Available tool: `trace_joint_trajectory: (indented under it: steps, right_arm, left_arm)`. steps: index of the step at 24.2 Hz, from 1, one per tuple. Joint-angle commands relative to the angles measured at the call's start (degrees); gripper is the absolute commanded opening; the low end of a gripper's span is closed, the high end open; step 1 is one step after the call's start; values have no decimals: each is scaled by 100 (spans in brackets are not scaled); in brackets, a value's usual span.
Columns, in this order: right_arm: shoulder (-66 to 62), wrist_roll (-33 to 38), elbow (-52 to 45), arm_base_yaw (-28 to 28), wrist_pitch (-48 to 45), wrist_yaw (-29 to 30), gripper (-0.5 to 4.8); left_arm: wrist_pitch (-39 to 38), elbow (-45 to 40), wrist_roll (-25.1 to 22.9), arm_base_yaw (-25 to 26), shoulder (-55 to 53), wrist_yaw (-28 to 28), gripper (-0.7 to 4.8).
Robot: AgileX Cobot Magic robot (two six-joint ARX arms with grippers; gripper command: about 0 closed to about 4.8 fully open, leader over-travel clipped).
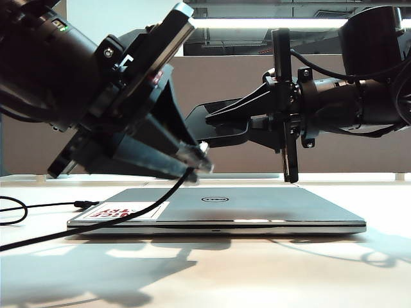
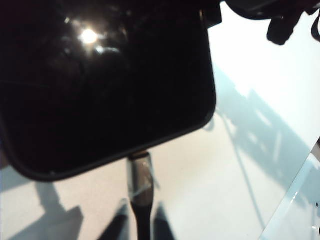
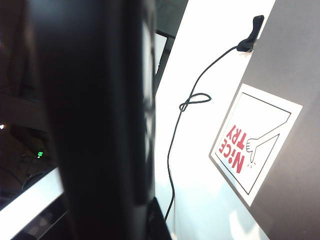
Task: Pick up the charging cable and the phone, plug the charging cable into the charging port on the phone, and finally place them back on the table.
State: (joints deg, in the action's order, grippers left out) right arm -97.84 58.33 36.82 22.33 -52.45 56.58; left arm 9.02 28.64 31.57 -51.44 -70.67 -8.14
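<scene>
**Plug meets the phone above the laptop**

The right hand (image 1: 218,123) is clamped on the phone (image 2: 100,85), holding it in the air over the closed silver laptop (image 1: 257,208). The left hand (image 1: 196,160) is closing on the silver plug end of the charging cable (image 2: 140,177), whose tip touches the phone's lower edge; whether it is seated I cannot tell. The cord trails down across the laptop's red-lettered sticker (image 3: 250,145) onto the white worktop (image 1: 212,276).

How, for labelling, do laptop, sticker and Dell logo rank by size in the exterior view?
Laptop, largest.
Sticker.
Dell logo, smallest.
Above it, left claw reaches from left, right claw from right.
</scene>
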Motion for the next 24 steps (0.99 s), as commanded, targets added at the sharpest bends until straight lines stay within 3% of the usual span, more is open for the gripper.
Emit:
trace_joint_trajectory:
  steps: [1, 15, 16, 17, 18, 19, 24]
  right_arm:
    - [59, -4, 44, 13, -225, 55, -3]
    - [59, -140, 44, 59, -328, 94, -3]
    - [57, -157, 44, 46, -361, 46, -3]
    - [59, -160, 44, 39, -363, 7, -3]
    - [59, -168, 44, 31, -363, -13, -3]
    - [59, -199, 44, 31, -363, -31, -3]
    - [74, -260, 46, -273, -337, -122, -5]
  left_arm:
    - [61, 17, -15, -11, 11, 0, -7]
    - [437, 17, 37, -2, -31, 2, -6]
    - [437, 17, 37, -2, -31, 2, 5]
    - [435, 17, 37, -4, -31, 2, 55]
    - [422, 17, 37, -4, -31, 2, 160]
    - [402, 20, 37, -4, -28, 2, 188]
    - [2, 61, 33, -2, 308, 4, 181]
